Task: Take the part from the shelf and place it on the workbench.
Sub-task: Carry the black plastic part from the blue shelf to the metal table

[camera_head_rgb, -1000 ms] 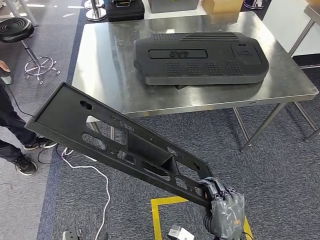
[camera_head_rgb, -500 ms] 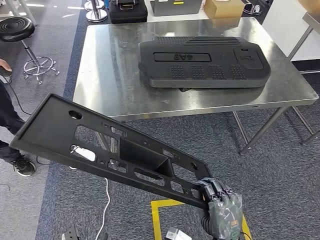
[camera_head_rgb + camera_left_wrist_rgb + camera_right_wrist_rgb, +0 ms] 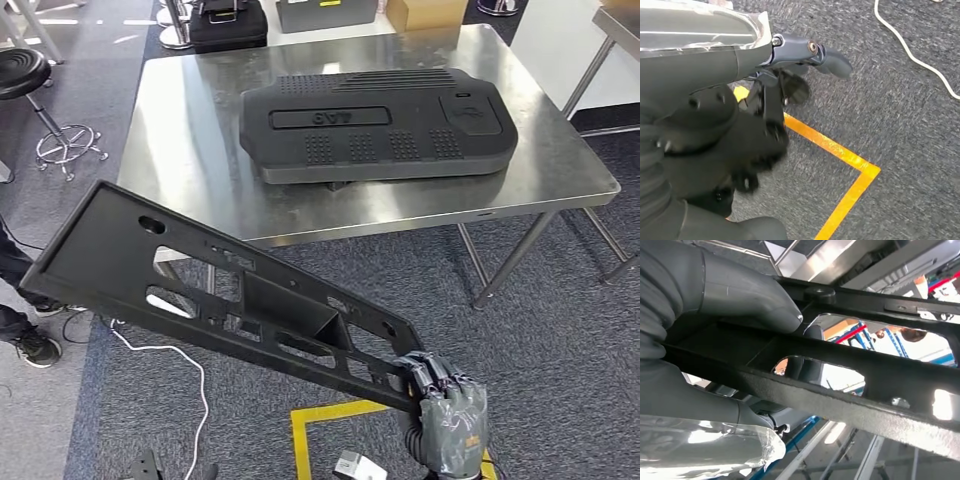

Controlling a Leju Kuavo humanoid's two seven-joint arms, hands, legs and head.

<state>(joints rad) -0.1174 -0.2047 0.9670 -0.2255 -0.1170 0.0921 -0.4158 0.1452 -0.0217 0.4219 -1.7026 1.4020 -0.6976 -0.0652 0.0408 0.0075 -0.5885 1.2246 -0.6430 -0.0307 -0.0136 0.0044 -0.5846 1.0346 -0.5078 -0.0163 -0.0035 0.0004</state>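
The one long black part [image 3: 219,290] runs from the left middle of the head view down to the lower right, where the right hand [image 3: 445,420] grips its narrow end with fingers wrapped over the edge. The part hangs in the air over the carpet [image 3: 543,360], in front of the workbench [image 3: 189,150] and not touching it. In the right wrist view the same part [image 3: 851,400] crosses the frame as dark bars with cutouts, the thumb [image 3: 749,300] pressed on it.

One steel workbench fills the upper middle of the head view. On it lies one large black cover [image 3: 377,122] with raised letters along a recessed strip; they look upside down and cannot be read for sure.

The left hand [image 3: 764,115] hangs over the carpet in the left wrist view; its fingers are blurred, so whether they are apart or together cannot be told.

One yellow tape corner [image 3: 332,415] marks the floor at lower centre. One white cable [image 3: 173,370] trails at lower left. One stool [image 3: 30,75] stands at upper left, and one black case [image 3: 226,22] sits at the top edge.
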